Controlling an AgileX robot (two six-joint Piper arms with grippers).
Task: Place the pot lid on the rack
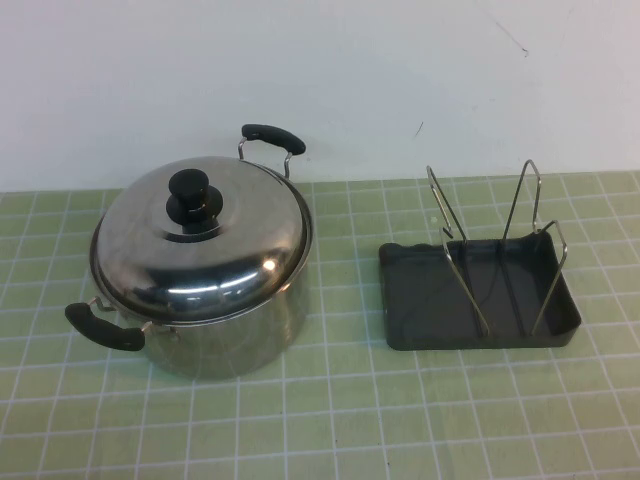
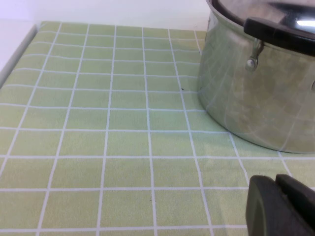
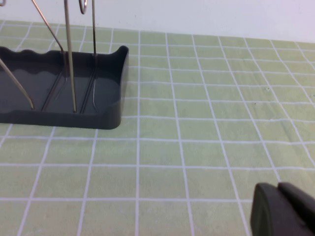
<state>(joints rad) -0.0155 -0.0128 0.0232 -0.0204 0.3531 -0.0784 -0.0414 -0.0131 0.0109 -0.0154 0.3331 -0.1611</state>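
The pot lid (image 1: 215,250), domed shiny steel with a black knob (image 1: 195,200), sits on the steel pot (image 1: 240,335), which has two black handles, at the left of the high view. The rack (image 1: 478,295), a dark grey tray with upright wire loops, stands to its right. Neither arm shows in the high view. My left gripper (image 2: 275,189) is shut and empty, low over the mat, a short way from the pot (image 2: 256,88). My right gripper (image 3: 278,194) is shut and empty, low over the mat, apart from the rack (image 3: 64,98).
A green mat (image 1: 400,420) with a white grid covers the table. A white wall rises behind it. The mat's edge shows in the left wrist view (image 2: 19,49).
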